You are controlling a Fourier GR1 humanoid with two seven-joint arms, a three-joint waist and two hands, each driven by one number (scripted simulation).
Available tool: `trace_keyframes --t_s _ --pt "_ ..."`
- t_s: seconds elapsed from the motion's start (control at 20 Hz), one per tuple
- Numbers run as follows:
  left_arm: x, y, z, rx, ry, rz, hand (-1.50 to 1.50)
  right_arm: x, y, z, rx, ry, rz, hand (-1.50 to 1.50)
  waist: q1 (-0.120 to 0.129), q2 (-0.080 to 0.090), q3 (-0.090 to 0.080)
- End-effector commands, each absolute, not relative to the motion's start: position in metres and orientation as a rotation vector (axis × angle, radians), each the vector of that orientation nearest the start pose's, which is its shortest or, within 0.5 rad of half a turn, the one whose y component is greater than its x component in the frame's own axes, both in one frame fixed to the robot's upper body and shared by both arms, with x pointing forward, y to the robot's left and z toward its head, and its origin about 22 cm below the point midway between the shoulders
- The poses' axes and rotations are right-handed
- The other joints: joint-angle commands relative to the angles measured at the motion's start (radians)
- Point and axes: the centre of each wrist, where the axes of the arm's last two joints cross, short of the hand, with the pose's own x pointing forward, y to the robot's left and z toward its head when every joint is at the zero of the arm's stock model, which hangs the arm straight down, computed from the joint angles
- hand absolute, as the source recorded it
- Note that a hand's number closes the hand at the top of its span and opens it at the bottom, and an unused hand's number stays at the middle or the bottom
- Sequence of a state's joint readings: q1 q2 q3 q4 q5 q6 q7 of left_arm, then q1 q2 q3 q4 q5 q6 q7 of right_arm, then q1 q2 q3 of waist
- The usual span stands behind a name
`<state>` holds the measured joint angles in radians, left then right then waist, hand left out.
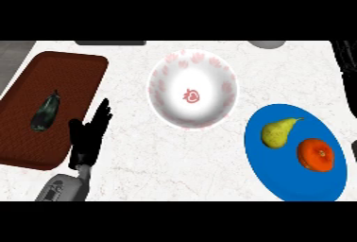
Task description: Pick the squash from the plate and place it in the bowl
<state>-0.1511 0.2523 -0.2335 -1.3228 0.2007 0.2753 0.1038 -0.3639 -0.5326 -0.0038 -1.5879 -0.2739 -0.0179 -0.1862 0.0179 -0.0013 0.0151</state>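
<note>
Squash: we see it, a round orange squash (277, 133), lying on the blue plate (293, 184) at the right.
Neighbour on the plate: a yellow-green pear sits just beside our squash, on its far left; we can't tell whether they touch.
Bowl: our white bowl (192, 90) with pink petal marks and a red motif at the bottom stands in the middle of the counter, left of the plate, nothing inside it.
Left hand: we've got the left hand (89, 133) at lower left, fingers straight and close together, pointing away from us, thumb set apart to the left, holding nothing; it lies over the counter at the right edge of the brown mat (70, 66).
Mat: a dark eggplant (46, 111) lies on it, left of our hand.
Right hand: we see a dark part of it at the top right edge of the view.
Counter: pale marble (174, 160) under everything.
</note>
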Motion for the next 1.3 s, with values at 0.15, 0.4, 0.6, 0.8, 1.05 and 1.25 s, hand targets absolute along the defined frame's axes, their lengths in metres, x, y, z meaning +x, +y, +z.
trace_keyframes --t_s 0.15,0.4,0.6,0.8,1.05,1.25 --pt "0.295 0.273 0.04 0.246 -1.635 -0.042 0.0 0.291 -0.237 0.127 0.563 -1.95 0.54 -1.5 0.017 -0.009 -0.015" --pt "0.298 0.308 0.082 0.28 -1.769 0.037 0.0 0.243 -0.268 0.104 0.154 -2.071 0.565 -1.5 -0.058 -0.016 -0.014" --pt "0.292 0.331 0.085 0.272 -1.779 0.046 0.0 0.186 -0.265 0.092 0.198 -2.15 0.689 -1.5 -0.049 -0.007 -0.015" --pt "0.286 0.324 0.067 0.256 -1.777 0.047 0.0 0.168 -0.314 0.108 0.077 -2.137 0.851 -1.5 -0.046 -0.004 -0.015" --pt "0.283 0.341 0.081 0.254 -1.772 0.063 0.0 0.155 -0.336 0.174 -0.212 -2.024 1.011 -1.5 -0.056 -0.008 -0.017" --pt "0.295 0.34 0.09 0.267 -1.769 0.049 0.0 0.162 -0.366 0.209 -0.37 -1.869 1.134 -1.5 -0.052 -0.004 -0.017"
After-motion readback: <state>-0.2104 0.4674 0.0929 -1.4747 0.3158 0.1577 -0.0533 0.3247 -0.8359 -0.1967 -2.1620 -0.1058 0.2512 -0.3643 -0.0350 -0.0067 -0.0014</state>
